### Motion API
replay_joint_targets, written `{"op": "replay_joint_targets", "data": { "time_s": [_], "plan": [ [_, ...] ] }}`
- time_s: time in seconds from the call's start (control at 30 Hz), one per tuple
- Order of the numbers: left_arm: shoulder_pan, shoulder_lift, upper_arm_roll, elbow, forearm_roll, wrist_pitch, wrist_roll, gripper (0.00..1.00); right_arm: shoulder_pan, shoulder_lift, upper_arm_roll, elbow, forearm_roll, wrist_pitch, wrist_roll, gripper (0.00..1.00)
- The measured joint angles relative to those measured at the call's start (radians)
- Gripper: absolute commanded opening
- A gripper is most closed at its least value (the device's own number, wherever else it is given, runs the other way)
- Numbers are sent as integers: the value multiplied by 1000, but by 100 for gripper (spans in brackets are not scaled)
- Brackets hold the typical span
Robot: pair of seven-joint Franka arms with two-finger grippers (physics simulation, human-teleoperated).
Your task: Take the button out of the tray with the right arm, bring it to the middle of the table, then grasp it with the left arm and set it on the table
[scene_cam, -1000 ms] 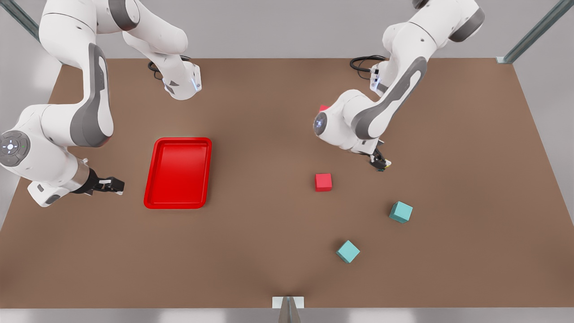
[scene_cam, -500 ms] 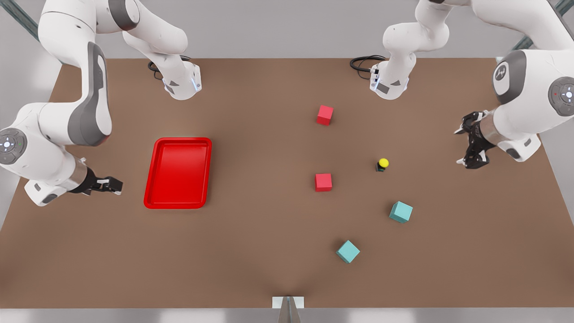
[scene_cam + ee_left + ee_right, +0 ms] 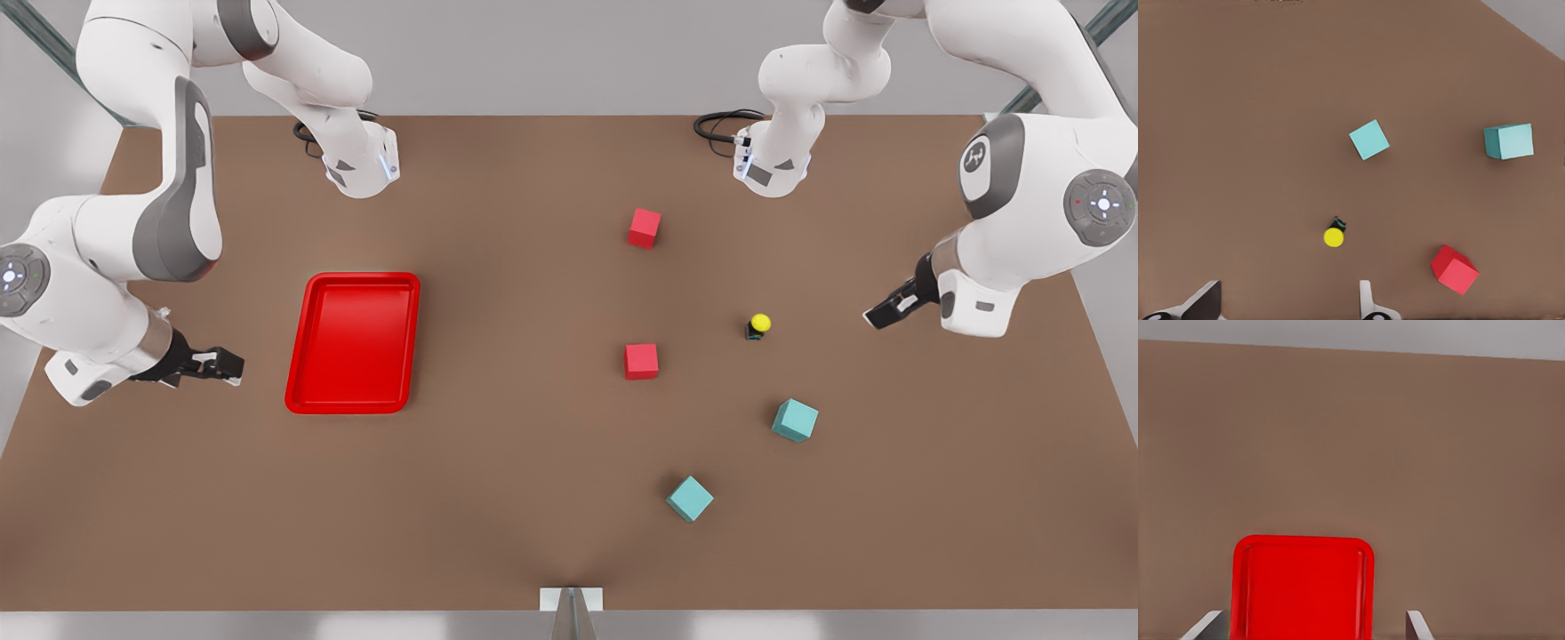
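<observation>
The button (image 3: 758,325), a yellow cap on a dark body, stands alone on the brown table (image 3: 498,498), right of centre in the front view. My left gripper (image 3: 877,316) hovers open further toward the front view's right, well apart from it. In the left wrist view the button (image 3: 1334,235) lies ahead of the spread fingers of the left gripper (image 3: 1285,303). The red tray (image 3: 353,342) lies empty on the front view's left. My right gripper (image 3: 227,364) waits open just beside its outer long side, and the right wrist view shows the tray (image 3: 1301,587) ahead of the right gripper (image 3: 1313,623).
Two red cubes (image 3: 641,361) (image 3: 645,228) sit left of the button in the front view. Two teal cubes (image 3: 794,420) (image 3: 690,498) lie nearer the front edge. Both arm bases stand at the table's far edge.
One second ago the left gripper was down at the button. It has since let go and pulled back to the front view's right, leaving the button standing on the table. The right arm barely moved.
</observation>
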Motion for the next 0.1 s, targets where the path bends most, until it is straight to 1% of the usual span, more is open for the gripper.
{"op": "replay_joint_targets", "data": {
  "time_s": [0.1],
  "plan": [
    [-2,-2,0,0,0,1,95,100,1,1,0,-2,0,0,1,100]
  ]
}}
